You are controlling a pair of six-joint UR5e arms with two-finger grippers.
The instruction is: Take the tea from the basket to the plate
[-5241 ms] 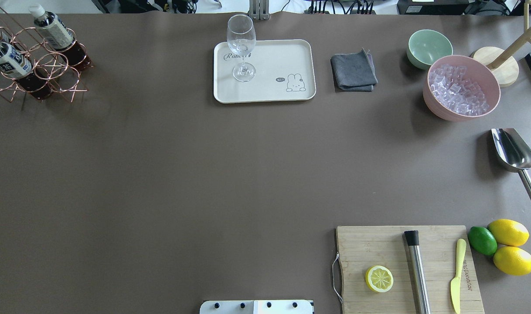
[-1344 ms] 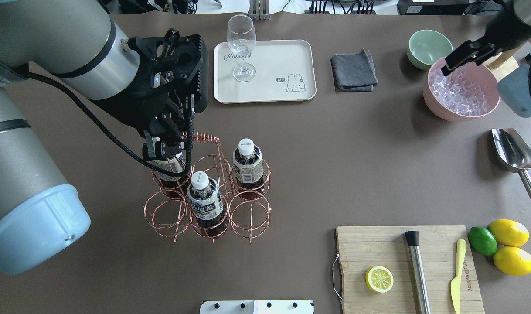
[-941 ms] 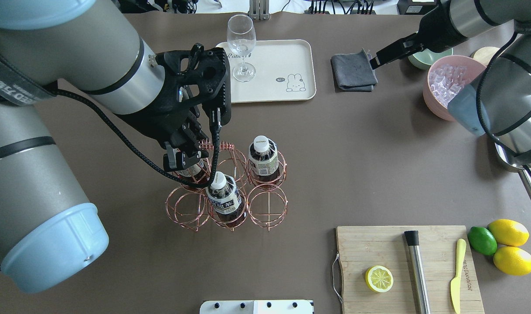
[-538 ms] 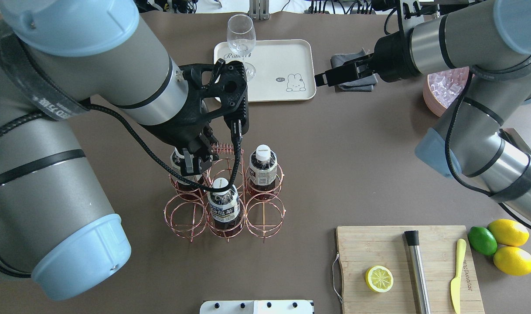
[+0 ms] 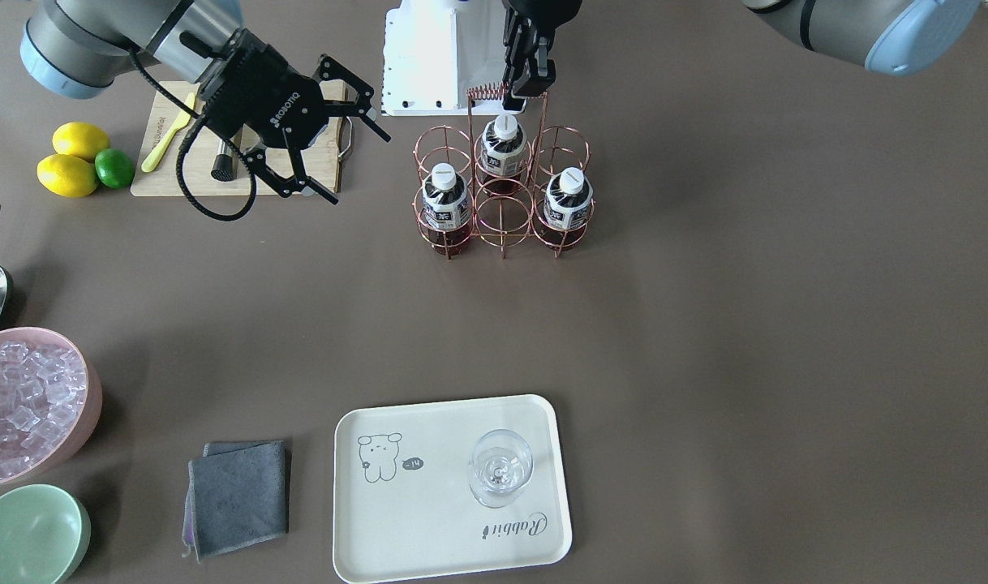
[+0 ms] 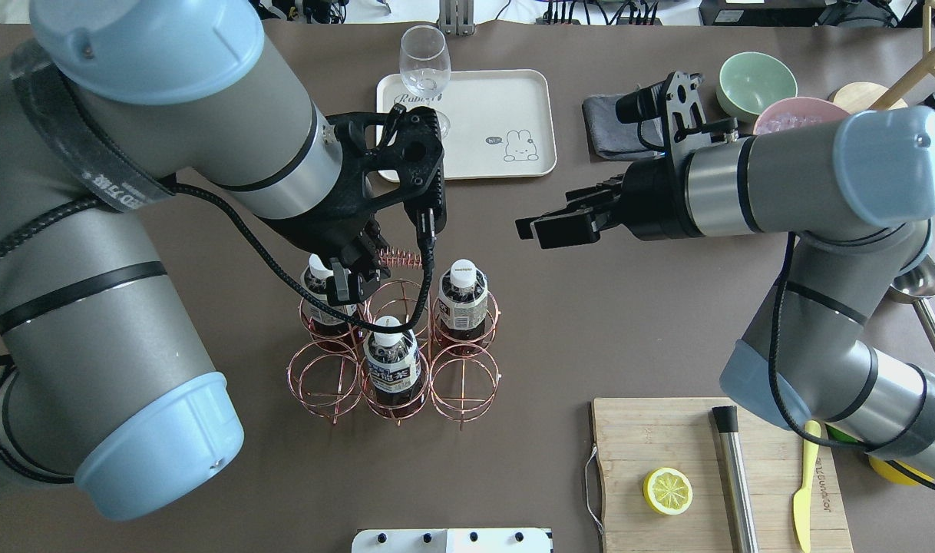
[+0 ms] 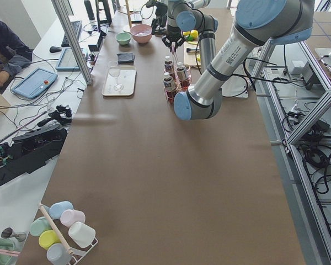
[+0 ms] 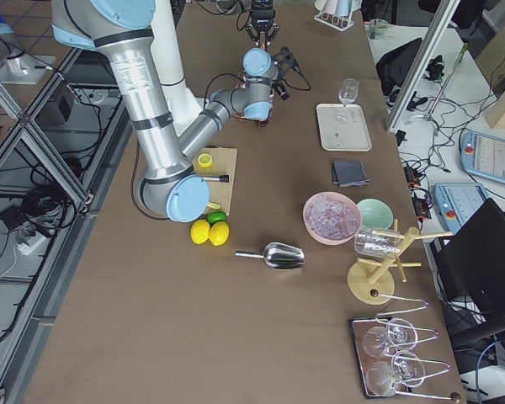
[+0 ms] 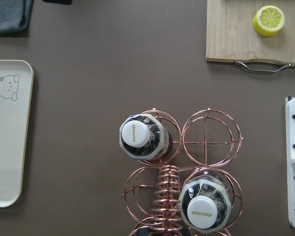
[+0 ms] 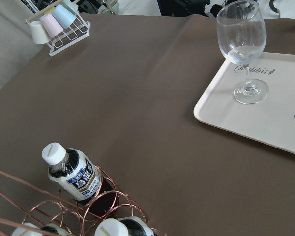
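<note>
Reaching in from the left of the overhead view, the left arm bends over the basket with its wrist turned straight down. The left gripper sits at the top handle, just beside the coil. Its fingers look pinched together on the handle wire, though the black wrist housing hides much of the contact. The basket stands around the middle of the table, well apart from the plate.

The tea is all in the basket, as three upright, capped bottles. Two are in the end cells of the row farther from the robot, and one is in the middle cell of the nearer row. The other three cells hold nothing.

The right arm comes in from the right with its forearm roughly level above the table. The right gripper points sideways toward the basket. It hangs in the air off the basket's right side, on the side toward the plate, and touches nothing. The front-facing view shows its two fingers spread wide apart with nothing between them. A glass stands on the plate by the "Rabbit" script.
</note>
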